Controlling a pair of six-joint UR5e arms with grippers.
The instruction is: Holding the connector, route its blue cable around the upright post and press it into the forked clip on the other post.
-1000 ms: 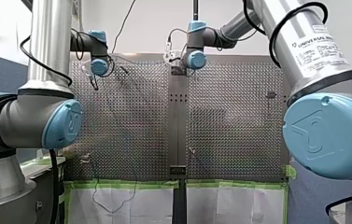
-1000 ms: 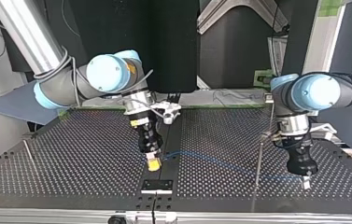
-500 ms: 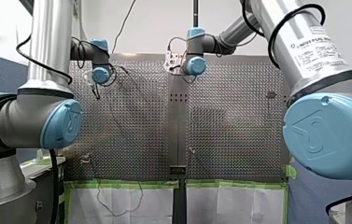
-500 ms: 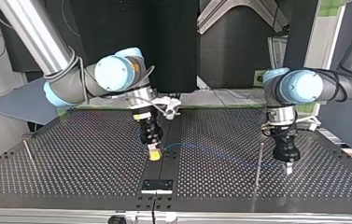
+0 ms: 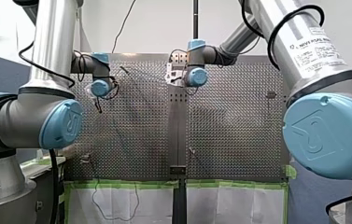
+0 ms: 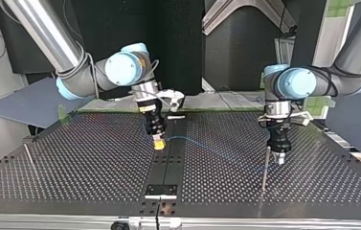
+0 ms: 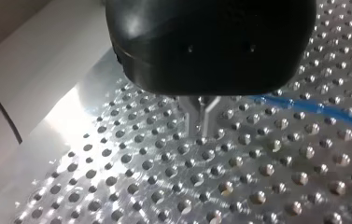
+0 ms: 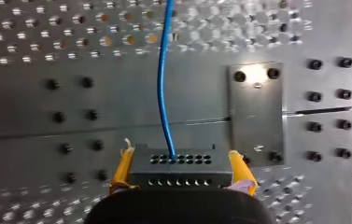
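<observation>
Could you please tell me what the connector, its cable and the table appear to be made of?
The connector looks like matte dark moulded plastic: dull faces, rows of small round holes. The blue cable seems plastic-jacketed, smooth with a slight sheen. The table looks like brushed bare metal: grey, bright reflections, drilled holes.

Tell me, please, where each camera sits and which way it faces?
Front: behind, facing across the table; left arm, right arm show.
Top: opposite, facing the arms; left gripper, right gripper show.
Left wrist: looks along left gripper at table.
Right wrist: looks along right gripper at connector.
Top and wrists share the cable.
</observation>
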